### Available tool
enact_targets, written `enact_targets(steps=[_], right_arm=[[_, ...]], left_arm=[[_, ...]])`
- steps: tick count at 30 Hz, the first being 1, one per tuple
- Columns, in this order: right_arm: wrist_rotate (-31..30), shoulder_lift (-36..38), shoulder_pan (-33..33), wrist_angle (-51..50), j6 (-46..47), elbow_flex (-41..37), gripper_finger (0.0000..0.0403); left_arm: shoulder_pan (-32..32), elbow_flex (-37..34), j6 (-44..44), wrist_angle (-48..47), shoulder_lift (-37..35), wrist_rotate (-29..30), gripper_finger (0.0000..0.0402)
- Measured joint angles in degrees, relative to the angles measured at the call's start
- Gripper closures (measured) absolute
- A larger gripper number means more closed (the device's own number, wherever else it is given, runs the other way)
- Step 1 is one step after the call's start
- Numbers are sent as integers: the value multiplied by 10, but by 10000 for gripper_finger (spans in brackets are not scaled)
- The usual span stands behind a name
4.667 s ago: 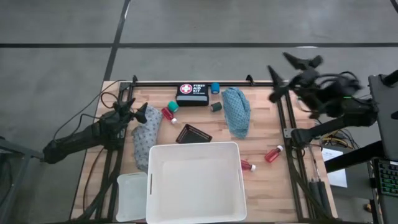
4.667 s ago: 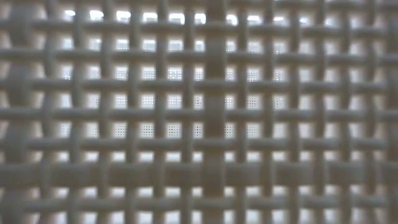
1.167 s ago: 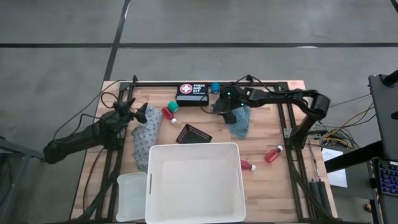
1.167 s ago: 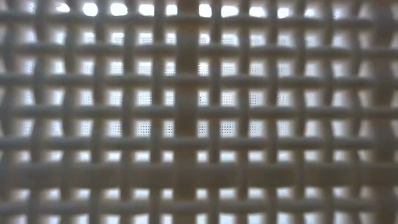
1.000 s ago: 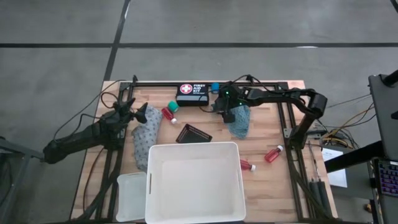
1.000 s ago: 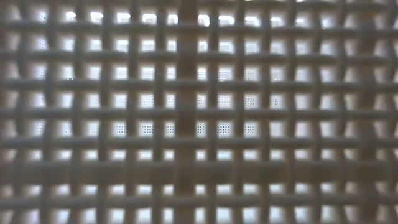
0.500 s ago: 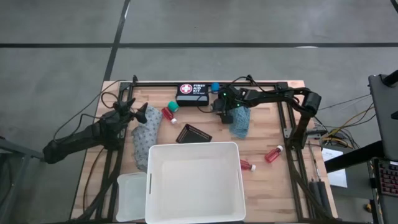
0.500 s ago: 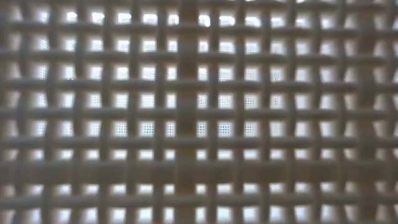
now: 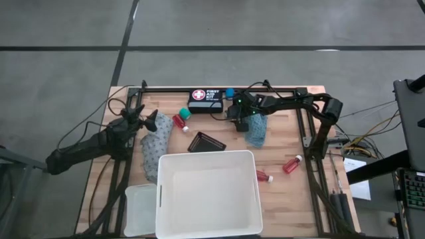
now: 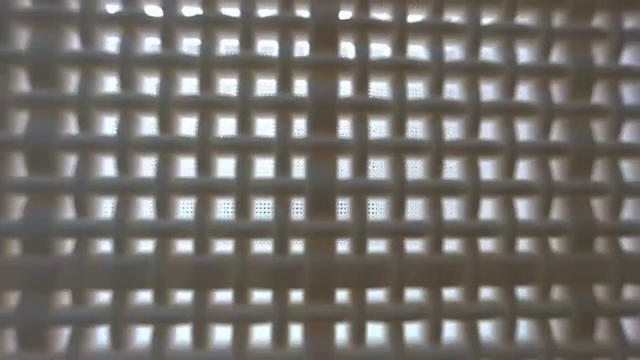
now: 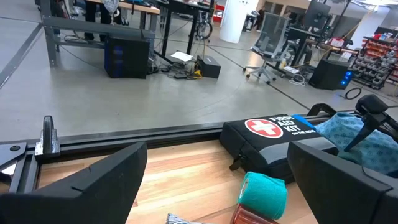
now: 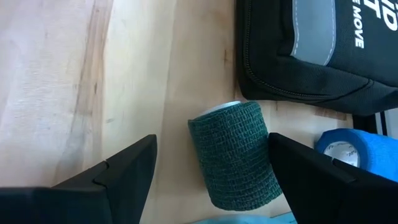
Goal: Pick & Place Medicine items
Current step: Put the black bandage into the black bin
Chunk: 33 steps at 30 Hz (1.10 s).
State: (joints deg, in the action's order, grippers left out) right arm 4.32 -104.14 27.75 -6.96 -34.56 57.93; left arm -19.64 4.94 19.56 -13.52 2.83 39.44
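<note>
Findings are placed relative to the first aid kit (image 9: 205,101), a black zippered pouch at the far edge of the table (image 9: 292,192), taken left to right.

Well to the left of the kit, the left gripper (image 9: 147,121) waits over the grey patterned cloth (image 9: 156,147), fingers apart, holding nothing. The green roll (image 9: 184,113) and a red bottle (image 9: 180,121) lie just left of the kit's near corner.

Just right of the kit, the right gripper (image 12: 211,177) is low over the dark green roll (image 12: 236,155), fingers wide apart on either side of it and not yet touching. The blue roll (image 12: 348,154) lies close beside it, against the kit.

Risks, as judged:
- The roll lies on its side and could roll clear if one finger meets it first.
- The far finger sits near the blue roll and the kit's edge; closing there could pinch or push either.
- The teal cloth (image 9: 255,127) lies just beside and could snag.

Condition of the item: a short cylinder of dark green woven wrap, matte and ribbed, a pale core showing at one end. It looks soft and likely to compress under grip.
</note>
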Motion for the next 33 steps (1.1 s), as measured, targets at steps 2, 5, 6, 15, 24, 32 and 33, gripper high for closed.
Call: enact_targets(steps=[2,5,6,15,24,32,33], right_arm=[[5,0,0,-5,1,0,112],[22,8,-6,-22,16,0,123],[28,12,-9,-28,27,0,125],[16,95,-54,-115,67,-2,122],[-28,105,-58,-104,44,-1,117],[-30,32,-38,-50,95,-2,110],[-31,25,-35,-45,98,-2,111]], left_arm=[[0,0,0,0,0,0,9],[0,0,0,0,0,0,9],[0,0,0,0,0,0,9],[0,0,0,0,0,0,9],[0,0,0,0,0,0,9],[0,0,0,0,0,0,9],[0,0,0,0,0,0,9]])
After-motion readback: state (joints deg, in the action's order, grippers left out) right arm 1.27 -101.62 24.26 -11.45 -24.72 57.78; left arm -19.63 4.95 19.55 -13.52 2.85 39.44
